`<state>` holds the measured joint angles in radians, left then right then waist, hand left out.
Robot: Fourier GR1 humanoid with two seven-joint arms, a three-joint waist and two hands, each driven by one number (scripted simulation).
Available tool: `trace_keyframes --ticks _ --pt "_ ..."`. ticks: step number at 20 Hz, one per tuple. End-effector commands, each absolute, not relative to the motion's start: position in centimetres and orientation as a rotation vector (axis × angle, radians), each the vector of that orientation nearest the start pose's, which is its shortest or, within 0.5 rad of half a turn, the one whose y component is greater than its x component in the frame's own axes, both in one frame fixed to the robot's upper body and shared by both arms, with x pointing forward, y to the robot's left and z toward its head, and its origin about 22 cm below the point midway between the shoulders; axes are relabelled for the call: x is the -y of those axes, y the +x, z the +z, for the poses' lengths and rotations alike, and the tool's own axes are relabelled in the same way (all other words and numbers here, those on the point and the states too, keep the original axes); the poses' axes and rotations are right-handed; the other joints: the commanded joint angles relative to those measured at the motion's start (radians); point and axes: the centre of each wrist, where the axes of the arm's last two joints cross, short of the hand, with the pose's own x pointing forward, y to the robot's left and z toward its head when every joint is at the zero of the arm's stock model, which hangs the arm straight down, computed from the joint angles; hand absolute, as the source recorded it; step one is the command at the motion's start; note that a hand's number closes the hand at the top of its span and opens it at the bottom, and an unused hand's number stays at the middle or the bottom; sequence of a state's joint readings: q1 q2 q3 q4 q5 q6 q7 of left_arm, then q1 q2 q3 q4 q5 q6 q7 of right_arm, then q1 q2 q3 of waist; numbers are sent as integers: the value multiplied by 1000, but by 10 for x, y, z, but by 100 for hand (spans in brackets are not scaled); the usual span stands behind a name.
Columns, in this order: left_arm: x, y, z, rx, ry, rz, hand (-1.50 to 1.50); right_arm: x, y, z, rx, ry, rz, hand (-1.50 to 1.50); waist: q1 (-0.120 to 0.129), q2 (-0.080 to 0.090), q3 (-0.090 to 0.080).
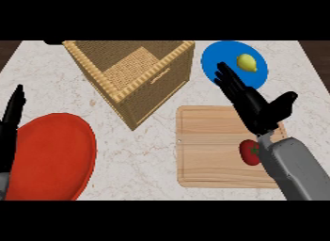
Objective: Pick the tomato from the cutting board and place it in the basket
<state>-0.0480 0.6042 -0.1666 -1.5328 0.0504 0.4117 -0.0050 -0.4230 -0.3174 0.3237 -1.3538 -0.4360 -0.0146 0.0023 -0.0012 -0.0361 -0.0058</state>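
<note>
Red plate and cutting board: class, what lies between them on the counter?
In the head view, only bare counter lies between the red plate and the cutting board.

A red tomato (250, 152) with a green stem spot is lying on the right part of a pale wooden cutting board (209, 150), partly hidden. A square woven basket (157, 77), tan and open-topped, is standing up-left of the board.

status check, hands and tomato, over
Right hand open above the cutting board, holding nothing. Left hand open, resting at left edge. Tomato on board, partly under right forearm. Basket unobstructed.
</note>
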Motion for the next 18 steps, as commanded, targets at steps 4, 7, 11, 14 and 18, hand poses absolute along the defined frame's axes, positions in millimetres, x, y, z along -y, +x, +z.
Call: trace_keyframes --ticks 4,7,11,14,18 --pt "-303 264 68 1706 478 -331 0 170 303 70 1624 683 613 150 -5 32 7" --pt "-308 266 67 1700 484 -291 0 193 309 49 1733 614 -179 150 -134 43 47" --pt "-302 274 70 1707 337 -347 0 106 219 52 1606 904 439 -150 -24 29 5" --pt "-303 275 74 1707 334 -370 0 115 201 63 1727 682 528 -150 -28 27 5" --pt "-305 278 78 1692 347 -365 0 150 236 120 1881 243 737 -150 -44 15 1"
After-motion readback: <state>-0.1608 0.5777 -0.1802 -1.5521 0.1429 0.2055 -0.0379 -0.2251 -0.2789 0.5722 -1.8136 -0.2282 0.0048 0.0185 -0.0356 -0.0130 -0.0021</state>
